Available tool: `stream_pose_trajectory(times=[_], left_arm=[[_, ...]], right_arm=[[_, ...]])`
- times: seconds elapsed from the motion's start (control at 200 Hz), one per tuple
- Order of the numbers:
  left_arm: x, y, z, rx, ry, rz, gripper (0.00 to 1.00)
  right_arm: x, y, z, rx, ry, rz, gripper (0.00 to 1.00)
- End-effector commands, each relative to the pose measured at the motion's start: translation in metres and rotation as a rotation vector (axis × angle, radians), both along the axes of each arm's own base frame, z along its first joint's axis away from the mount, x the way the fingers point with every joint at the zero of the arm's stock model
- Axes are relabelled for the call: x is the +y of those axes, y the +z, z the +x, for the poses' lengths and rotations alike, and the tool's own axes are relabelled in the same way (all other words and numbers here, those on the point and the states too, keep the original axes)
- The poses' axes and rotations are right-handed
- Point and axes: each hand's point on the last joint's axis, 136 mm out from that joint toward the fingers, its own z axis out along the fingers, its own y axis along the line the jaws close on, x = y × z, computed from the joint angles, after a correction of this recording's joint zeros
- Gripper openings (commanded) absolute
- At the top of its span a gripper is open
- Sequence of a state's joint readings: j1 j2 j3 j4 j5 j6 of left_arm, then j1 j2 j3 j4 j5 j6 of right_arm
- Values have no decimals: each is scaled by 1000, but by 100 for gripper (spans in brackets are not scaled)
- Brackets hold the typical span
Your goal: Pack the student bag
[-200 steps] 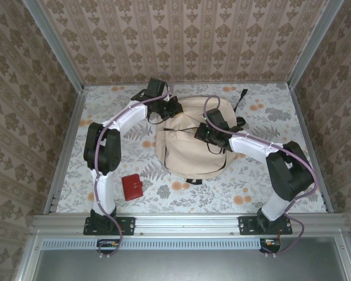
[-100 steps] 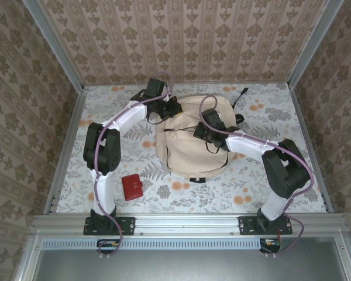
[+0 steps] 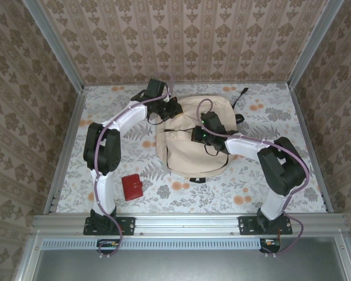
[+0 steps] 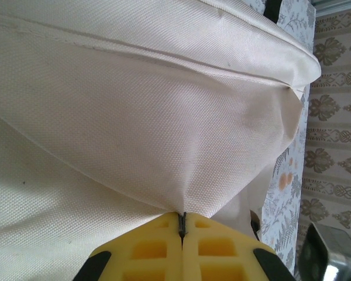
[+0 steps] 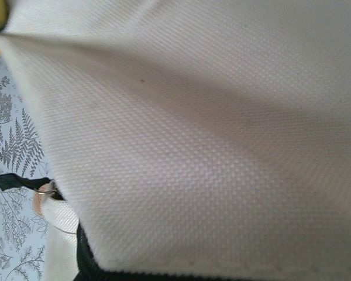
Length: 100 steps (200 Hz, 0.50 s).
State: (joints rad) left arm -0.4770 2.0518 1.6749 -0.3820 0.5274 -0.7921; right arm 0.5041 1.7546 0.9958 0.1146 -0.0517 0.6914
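The student bag, a big beige backpack, lies flat in the middle of the table. My left gripper sits at the bag's far left corner. In the left wrist view its yellow fingers are pressed together on a pinch of the bag's cloth, with a dark zipper piece between the tips. My right gripper rests on the middle of the bag, near a dark zipper line. Beige cloth lies right over the right wrist camera, hiding its fingers and whatever they may hold.
A red wallet lies on the floral tablecloth near the left arm's base. A black strap trails from the bag's far right corner. Metal rails and patterned walls close the table on three sides.
My right gripper has slid leftward across the top of the bag, and its forearm has swung in with it. The left gripper and the wallet have stayed put.
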Motion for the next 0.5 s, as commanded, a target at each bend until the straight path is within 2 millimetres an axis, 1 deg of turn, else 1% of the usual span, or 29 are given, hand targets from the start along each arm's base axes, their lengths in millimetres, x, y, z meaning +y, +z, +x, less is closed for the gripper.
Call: stream_pose_trajectory(times=[0.0,0.1,0.175,0.245,0.34,0.405,0.495], left_arm=[[2,21,-14,-6,-27,-17,0],[3,19,-16,-4,-27,-14,0],[3,18,-17,-4,-29,-10,0],[5,17,-19,-1,-31,-5,0],[5,15,-21,3,-38,-4,0],[4,14,-23,5,-46,-5,0],[3,13,-25,7,-56,-5,0]], right_arm=[[-5,0,14,-22,-43,5,0],[-19,6,24,-62,-108,-35,0],[-30,17,29,-108,-165,-32,0],[-45,27,31,-158,-245,-15,0],[-66,32,35,-194,-346,23,0],[-70,35,39,-207,-372,67,0],[-68,36,46,-200,-378,114,0]])
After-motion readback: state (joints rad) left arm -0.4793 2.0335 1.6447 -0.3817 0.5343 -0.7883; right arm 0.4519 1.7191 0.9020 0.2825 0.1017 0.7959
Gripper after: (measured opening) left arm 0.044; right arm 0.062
